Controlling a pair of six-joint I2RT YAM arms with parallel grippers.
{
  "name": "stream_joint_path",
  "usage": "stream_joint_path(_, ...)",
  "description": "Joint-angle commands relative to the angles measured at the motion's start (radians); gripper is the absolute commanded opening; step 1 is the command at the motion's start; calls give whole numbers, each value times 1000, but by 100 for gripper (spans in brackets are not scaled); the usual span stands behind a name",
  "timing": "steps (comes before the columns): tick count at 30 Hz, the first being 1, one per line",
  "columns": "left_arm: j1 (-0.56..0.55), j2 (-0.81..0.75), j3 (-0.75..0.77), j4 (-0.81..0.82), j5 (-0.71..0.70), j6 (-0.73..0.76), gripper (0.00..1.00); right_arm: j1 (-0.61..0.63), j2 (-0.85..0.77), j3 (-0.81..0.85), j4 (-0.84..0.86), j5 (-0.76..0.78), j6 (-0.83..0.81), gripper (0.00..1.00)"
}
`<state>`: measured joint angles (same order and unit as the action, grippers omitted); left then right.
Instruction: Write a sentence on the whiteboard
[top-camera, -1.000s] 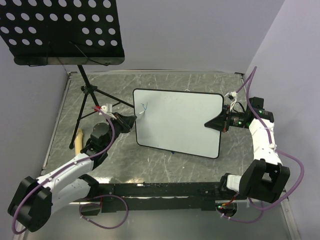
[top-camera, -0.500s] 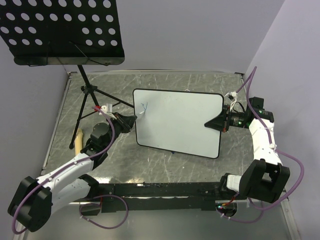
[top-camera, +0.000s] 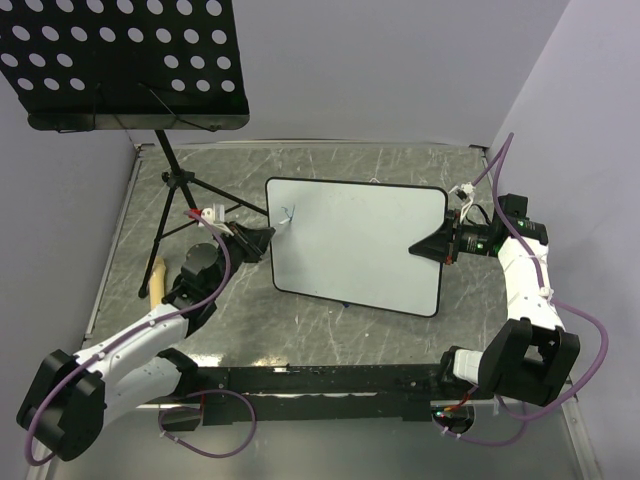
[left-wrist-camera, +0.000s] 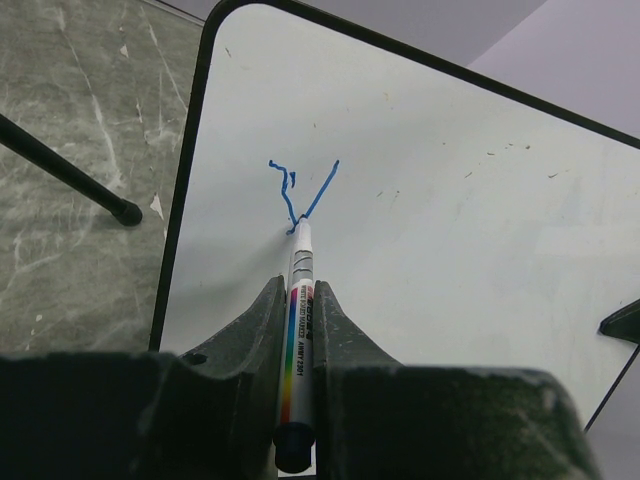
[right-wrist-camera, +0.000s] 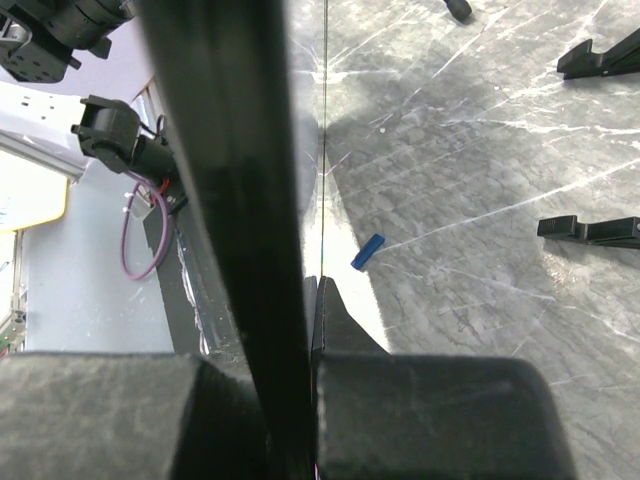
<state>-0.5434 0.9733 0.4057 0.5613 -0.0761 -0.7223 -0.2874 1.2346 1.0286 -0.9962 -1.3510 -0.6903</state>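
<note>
While your left gripper (left-wrist-camera: 298, 290) is clamped narrow around a white marker (left-wrist-camera: 298, 340) with a rainbow stripe, the marker's tip touches the whiteboard (left-wrist-camera: 450, 220) close to its upper left corner. Of the sentence (left-wrist-camera: 300, 190) you have only a few blue strokes, a squiggle joined to a V-like shape, right at the tip. From above, the left gripper (top-camera: 262, 240) sits just beside the board's left edge, and the whiteboard (top-camera: 360, 250) lies in the middle of the grey marbled table (top-camera: 330, 330), its face toward the overhead camera. Your right gripper (top-camera: 420, 247) is closed on the board's right edge; in its wrist view the black frame runs edge-on between the fingers (right-wrist-camera: 330, 310). Watch the music stand (top-camera: 120, 60): its perforated black tray hangs over the far left corner, and one thin tripod leg (top-camera: 225, 200) reaches toward the board's upper left corner, its rubber foot (left-wrist-camera: 125, 212) resting just left of the frame, near the marker. A tan stick-like object (top-camera: 157, 280) lies on the table beside your left arm. A small blue cap (right-wrist-camera: 367, 251) lies near the middle of the board's front edge, and two black wedge pieces (right-wrist-camera: 590, 231) rest beneath the board.
</note>
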Motion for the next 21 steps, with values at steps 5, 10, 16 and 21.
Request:
stream_joint_path(5,3,-27,24,-27,-5,-2,1,5,-15,56,11,-232,-37,0)
stream_joint_path(10,2,-35,13,-52,10,-6,1,4,-18,53,14,-232,-35,0)
stream_joint_path(16,3,-39,-10,-75,29,-28,1,4,-24,48,30,-232,-21,0)
stream_joint_path(21,2,-41,-34,-84,36,-43,1,4,-23,53,19,-234,-32,0)
